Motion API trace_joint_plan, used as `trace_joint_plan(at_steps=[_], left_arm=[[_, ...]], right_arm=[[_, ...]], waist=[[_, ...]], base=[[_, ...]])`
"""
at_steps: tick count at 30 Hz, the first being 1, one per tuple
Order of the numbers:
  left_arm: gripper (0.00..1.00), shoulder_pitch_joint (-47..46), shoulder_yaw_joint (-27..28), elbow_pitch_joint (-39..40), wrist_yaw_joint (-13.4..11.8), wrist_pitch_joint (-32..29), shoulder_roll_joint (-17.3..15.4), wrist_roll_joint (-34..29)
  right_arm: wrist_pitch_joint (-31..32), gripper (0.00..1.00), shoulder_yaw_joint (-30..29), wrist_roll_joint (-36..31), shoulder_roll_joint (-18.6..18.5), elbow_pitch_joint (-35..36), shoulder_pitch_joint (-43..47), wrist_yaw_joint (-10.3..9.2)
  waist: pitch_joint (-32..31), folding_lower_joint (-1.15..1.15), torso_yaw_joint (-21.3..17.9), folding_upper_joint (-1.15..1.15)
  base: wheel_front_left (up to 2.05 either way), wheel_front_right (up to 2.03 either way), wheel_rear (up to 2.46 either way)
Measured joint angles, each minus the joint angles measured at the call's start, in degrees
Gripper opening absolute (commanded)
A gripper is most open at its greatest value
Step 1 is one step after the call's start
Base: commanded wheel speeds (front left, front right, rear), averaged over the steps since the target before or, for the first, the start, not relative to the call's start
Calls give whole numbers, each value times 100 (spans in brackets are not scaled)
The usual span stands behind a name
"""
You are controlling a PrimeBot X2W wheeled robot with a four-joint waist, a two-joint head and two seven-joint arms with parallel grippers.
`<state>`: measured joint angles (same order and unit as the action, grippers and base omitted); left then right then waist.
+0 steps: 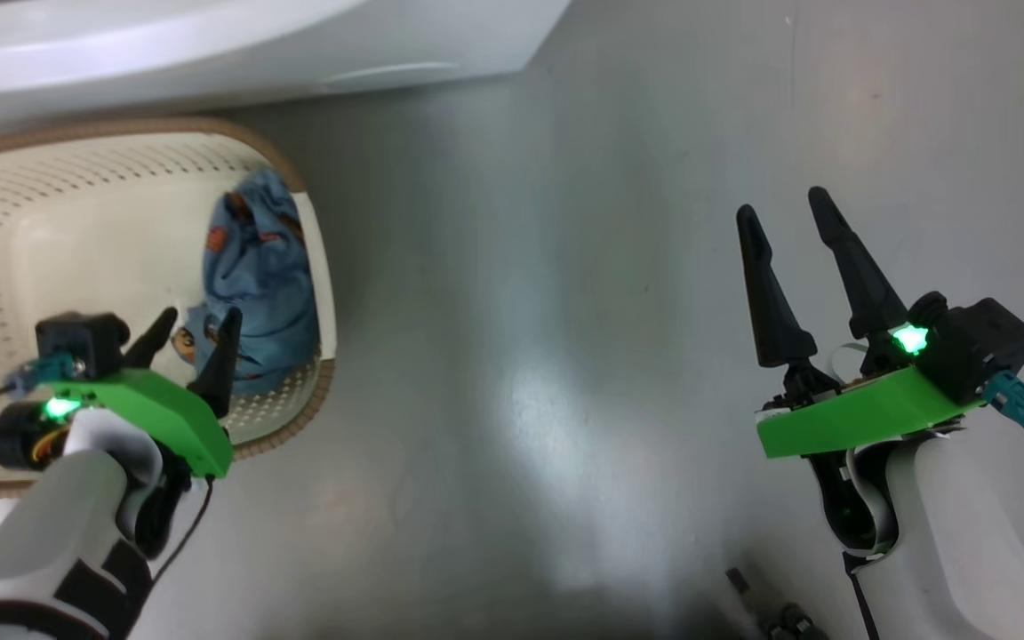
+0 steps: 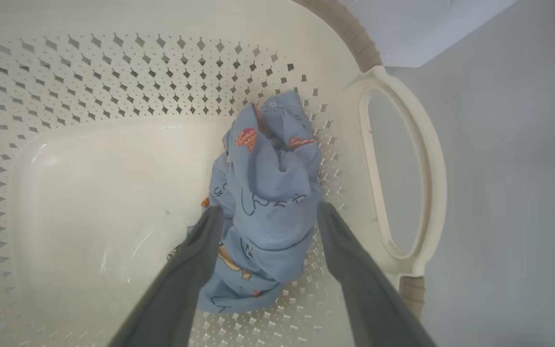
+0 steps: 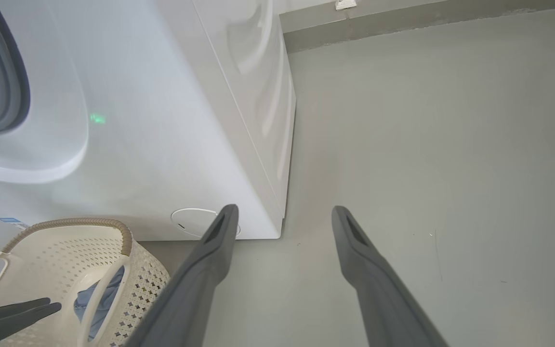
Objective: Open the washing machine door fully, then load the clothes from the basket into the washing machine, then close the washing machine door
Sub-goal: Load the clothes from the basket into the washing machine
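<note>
Fingers (image 2: 181, 279) of the left end effector (image 2: 268, 212) are held apart, released, one on each side of the light blue garment (image 2: 270, 188) bunched between them. The finger at seven o'clock in the left wrist view is seen above the cloth. The garment is lodged inside the basket (image 2: 113, 72), against its perforated wall at three o'clock, near a white handle (image 2: 434, 164). In the head view the basket is found at nine o'clock on the grey floor (image 1: 565, 311). The right end effector (image 1: 783, 206) is likewise released, held over the floor at three o'clock, well apart from the basket. The washing machine (image 3: 162, 120) is seen at eleven o'clock in the right wrist view, with its gasket (image 3: 12, 72) at nine o'clock and its round filter cap (image 3: 188, 222) low on the front.
</note>
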<state>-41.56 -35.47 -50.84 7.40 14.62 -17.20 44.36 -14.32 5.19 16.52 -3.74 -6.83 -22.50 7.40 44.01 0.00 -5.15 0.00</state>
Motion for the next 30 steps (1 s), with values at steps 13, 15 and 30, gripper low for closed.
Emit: trace_joint_plan(at_steps=[13, 15, 30], left_arm=[[100, -764, -1204, -315, 0, 0, -399, 1127], [100, -853, -1361, -353, 0, 1, -450, 1263], [0, -1187, -2296, -302, 0, 1, -635, 2350]], right_arm=[[-1, 100, 145, -31, 16, 42, -263, 0], [-8, 100, 169, -31, 22, 45, -279, 0], [-41, 100, 175, -30, 26, 67, -280, 0]], waist=[[505, 0, -243, 0], [579, 0, -282, 0], [689, 0, -398, 0]], base=[[0, 0, 0], [0, 0, 0], [0, 0, 0]])
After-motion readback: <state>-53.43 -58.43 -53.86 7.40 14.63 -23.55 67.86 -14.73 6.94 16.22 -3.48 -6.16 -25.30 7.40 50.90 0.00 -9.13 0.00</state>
